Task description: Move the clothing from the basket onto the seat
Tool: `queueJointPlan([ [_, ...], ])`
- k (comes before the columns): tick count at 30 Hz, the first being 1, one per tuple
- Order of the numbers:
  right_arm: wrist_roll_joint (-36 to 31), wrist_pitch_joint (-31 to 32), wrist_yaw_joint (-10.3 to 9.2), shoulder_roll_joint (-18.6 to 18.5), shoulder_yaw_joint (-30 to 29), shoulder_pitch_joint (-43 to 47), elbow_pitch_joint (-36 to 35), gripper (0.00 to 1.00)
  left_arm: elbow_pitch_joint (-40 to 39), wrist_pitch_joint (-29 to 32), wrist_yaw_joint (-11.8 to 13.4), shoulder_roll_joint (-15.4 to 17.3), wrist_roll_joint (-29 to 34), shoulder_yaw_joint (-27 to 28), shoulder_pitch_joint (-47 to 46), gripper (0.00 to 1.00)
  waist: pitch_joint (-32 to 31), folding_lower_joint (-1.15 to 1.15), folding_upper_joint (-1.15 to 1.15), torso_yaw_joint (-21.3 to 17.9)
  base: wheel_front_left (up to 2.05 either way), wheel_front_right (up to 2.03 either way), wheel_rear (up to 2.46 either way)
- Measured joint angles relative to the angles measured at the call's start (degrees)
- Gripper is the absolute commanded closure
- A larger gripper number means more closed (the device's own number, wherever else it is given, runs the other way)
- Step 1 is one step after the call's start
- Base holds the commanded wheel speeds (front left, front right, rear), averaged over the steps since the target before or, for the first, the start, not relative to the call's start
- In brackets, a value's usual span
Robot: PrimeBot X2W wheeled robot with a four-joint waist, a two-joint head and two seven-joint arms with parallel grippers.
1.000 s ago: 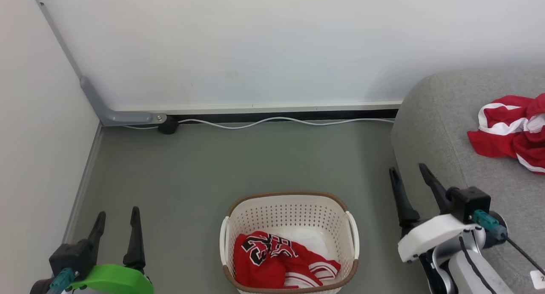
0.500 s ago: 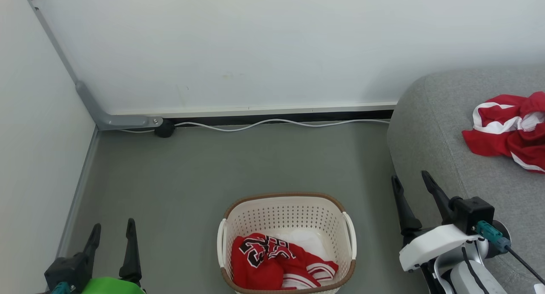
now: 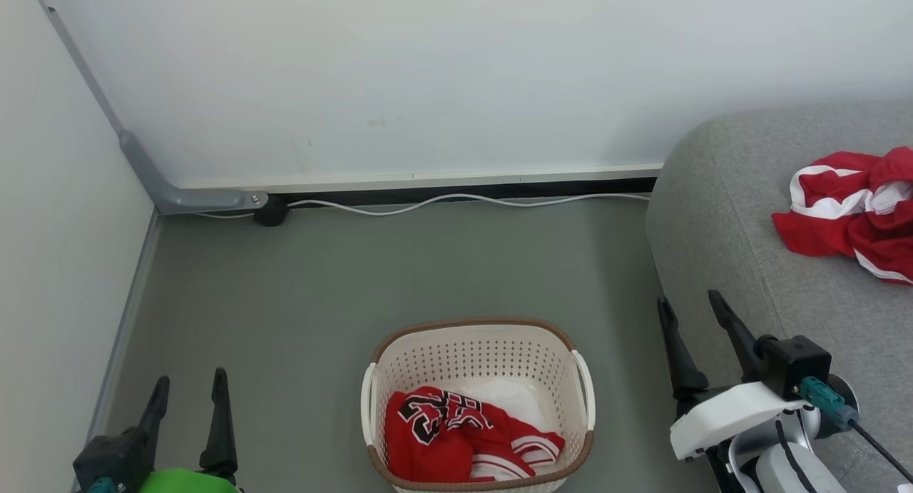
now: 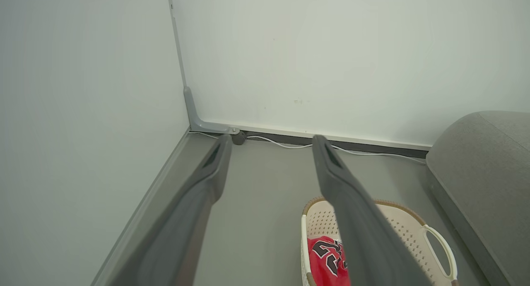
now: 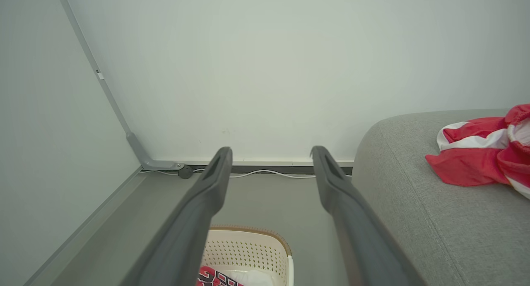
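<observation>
left pincer (image 3: 191, 379) — fingers spread, holding nothing, left of the basket (image 3: 471, 327) | right pincer (image 3: 689, 300) — fingers spread, holding nothing, beside the sofa (image 3: 742, 193) front edge | numbered jersey (image 3: 428, 436) crumpled inside basket, which stands on the floor (image 3: 356, 279) | striped garment (image 3: 849, 215) lying on sofa seat, well apart from basket

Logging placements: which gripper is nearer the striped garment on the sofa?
Right. The right gripper, open, is by the sofa's near edge, below-left of the striped garment in the head view; the left gripper is left of the basket, near the left wall.
</observation>
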Motion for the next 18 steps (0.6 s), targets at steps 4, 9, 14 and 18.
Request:
queueJointPlan([
  [4,0.0,0.0,-0.02,-0.01,-0.07,0.61,-0.62,0.0,-0.41,0.0,-0.15,-0.19,0.12,0.18,0.19,0.0,0.43,0.0,0.0,-0.12,0.0,0.0,0.0],
  [9,0.0,0.0,-0.45,-0.02,-0.47,1.04,-1.67,0.0,-0.85,0.0,-0.63,-0.22,0.38,-0.02,0.25,0.0,1.61,0.0,0.0,-0.23,0.0,0.0,0.0],
  [14,0.0,0.0,-0.53,-0.23,-0.89,1.0,-3.21,0.0,-0.98,0.0,-0.98,-0.25,1.93,-0.99,0.2,0.0,3.54,0.0,0.0,-0.38,0.0,0.0,0.0],
  [18,0.0,0.0,-0.97,-0.53,-1.85,0.3,-4.76,0.0,-1.01,0.0,-1.55,-0.45,2.66,-2.38,-0.58,0.0,5.85,0.0,0.0,-0.61,0.0,0.0,0.0],
])
